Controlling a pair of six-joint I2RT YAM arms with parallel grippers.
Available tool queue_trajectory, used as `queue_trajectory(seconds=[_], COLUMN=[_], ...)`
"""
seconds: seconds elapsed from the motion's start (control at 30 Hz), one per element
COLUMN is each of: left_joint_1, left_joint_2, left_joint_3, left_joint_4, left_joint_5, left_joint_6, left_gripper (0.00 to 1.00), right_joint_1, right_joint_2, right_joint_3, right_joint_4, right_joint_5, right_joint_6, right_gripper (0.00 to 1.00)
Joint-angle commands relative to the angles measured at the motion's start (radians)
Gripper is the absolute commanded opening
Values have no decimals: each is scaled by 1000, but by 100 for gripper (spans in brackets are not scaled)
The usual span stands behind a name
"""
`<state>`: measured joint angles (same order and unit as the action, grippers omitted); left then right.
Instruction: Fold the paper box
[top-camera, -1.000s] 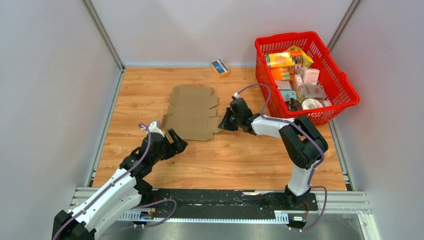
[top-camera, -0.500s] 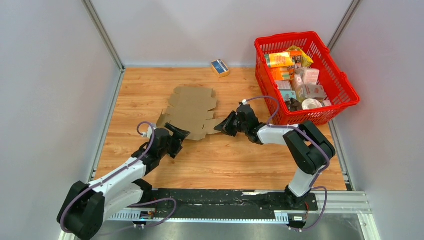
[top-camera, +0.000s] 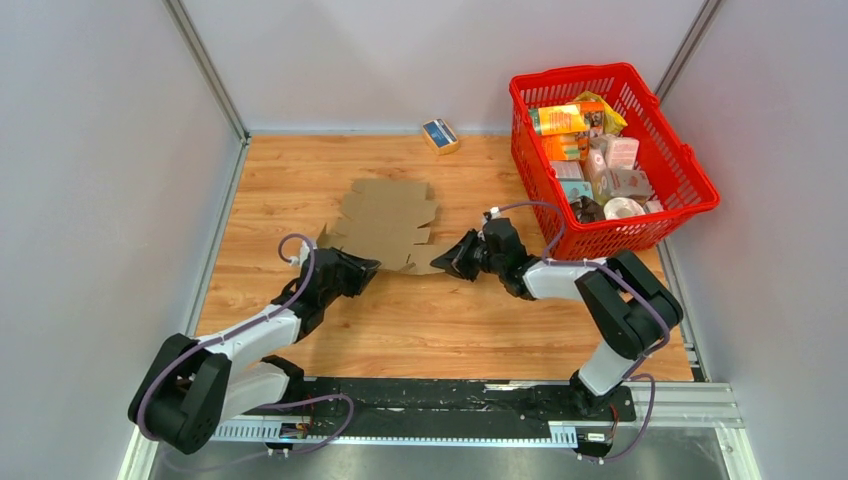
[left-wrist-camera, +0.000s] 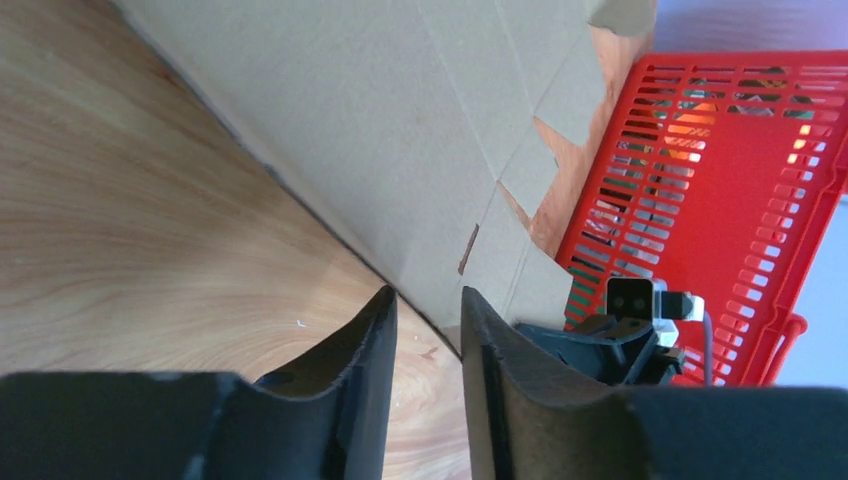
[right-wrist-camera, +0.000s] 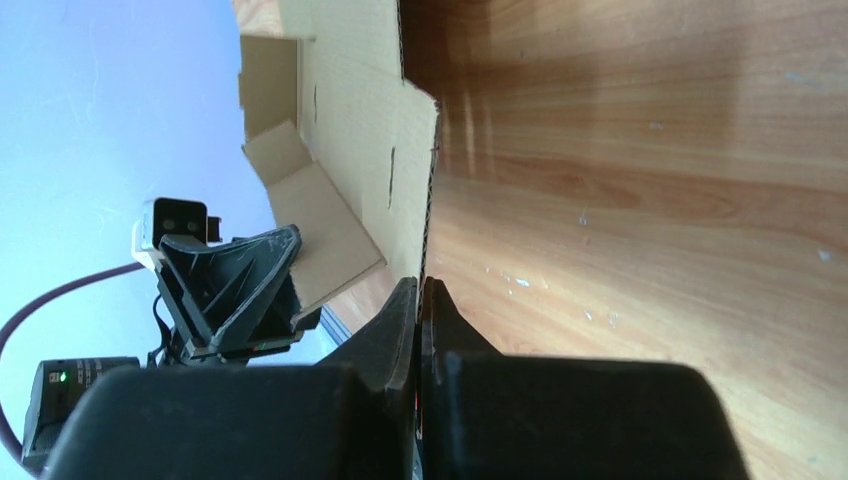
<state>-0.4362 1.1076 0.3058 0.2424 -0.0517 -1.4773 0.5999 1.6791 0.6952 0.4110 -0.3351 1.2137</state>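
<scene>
Paper box (top-camera: 385, 222) in about the same spot, long axis not turned — right tool (top-camera: 460, 262) pinching it.

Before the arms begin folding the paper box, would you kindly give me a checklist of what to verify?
1. Right fingers clamped on the paper box: ok. They are pressed together with its edge running between them.
2. Left fingers clamped on the paper box: not ok. They are apart, with the cardboard edge only at their tips.
3. Paper box apart from the red basket: ok. The table shows between them.
4. Small blue box out of the way: ok. It sits at the table's far edge.
5. Near edge of the paper box lifted off the table: cannot tell.
</scene>
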Motion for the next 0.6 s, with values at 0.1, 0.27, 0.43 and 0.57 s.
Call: queue_trajectory(seconds=[0.1, 0.27, 0.43, 0.57], left_joint_1=[5, 5, 5, 5], left_joint_2=[-40, -158, -190, -230], left_joint_3=[32, 197, 435, 526], left_joint_4=[33, -320, -658, -849], left_joint_5=[1, 6, 99, 151], left_joint_6=[158, 449, 794, 905], left_gripper=[8, 0, 0, 0], right_joint_1=[8, 17, 46, 72], right_joint_2=[-180, -349, -401, -360], right_joint_3=[-13, 167, 403, 562], right_joint_4=[-107, -588, -968, -888], right_joint_5=[-36, 57, 154, 32], right_joint_6=[-107, -527, -980, -1250], right_gripper=[21, 65, 70, 78])
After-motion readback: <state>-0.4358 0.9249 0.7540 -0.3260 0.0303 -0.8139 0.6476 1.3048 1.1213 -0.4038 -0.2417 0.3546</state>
